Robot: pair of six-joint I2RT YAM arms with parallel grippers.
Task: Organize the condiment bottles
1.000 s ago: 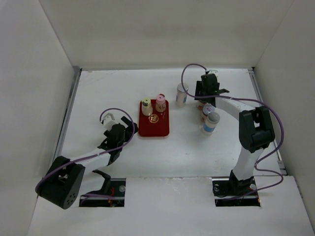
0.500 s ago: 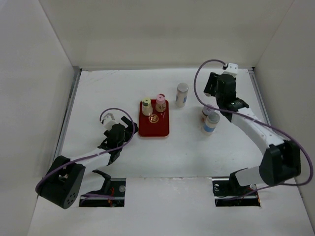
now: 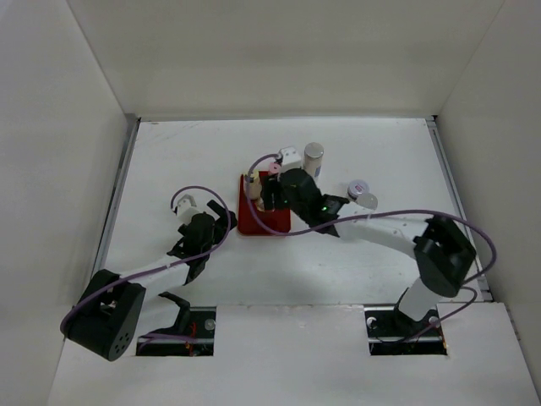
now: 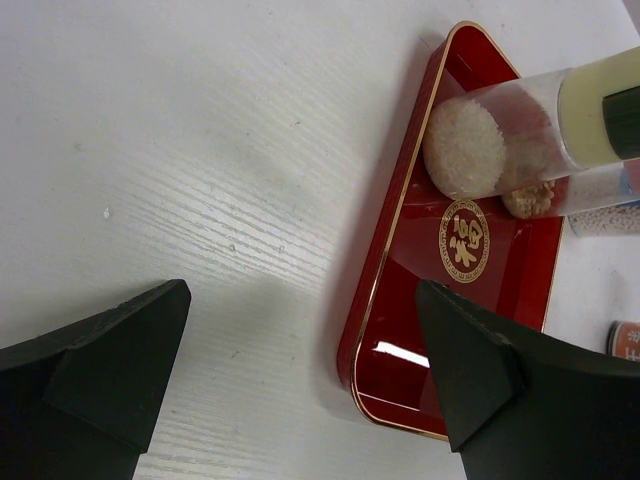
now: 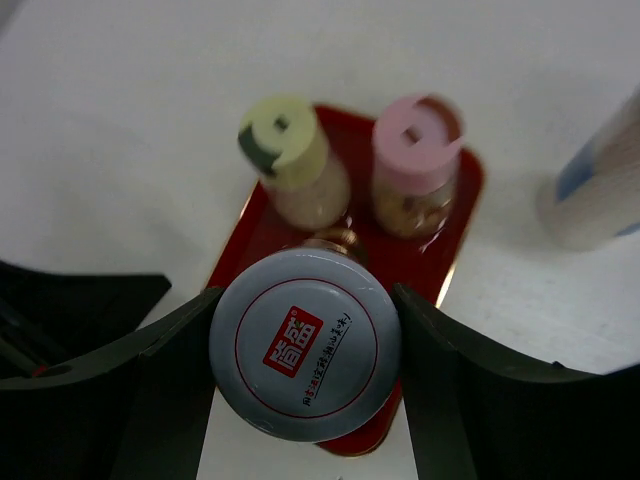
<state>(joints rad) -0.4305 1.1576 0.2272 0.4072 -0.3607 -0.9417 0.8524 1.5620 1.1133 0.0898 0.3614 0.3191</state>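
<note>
Collision looms: right gripper (image 5: 305,372), pinching the silver-capped jar (image 5: 305,352) low in its wrist view over the red tray (image 4: 412,230), could topple the yellow-green-capped jar (image 5: 290,155) and pink-capped jar (image 5: 415,160) just above it in frame; left gripper (image 4: 300,300) rests spread.

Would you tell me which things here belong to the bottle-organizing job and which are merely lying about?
Job: yellow-capped jar, pink-capped jar, gripped jar, silver-capped bottle, two loose jars, tray.
Bystanders: purple cables, white walls.
</note>
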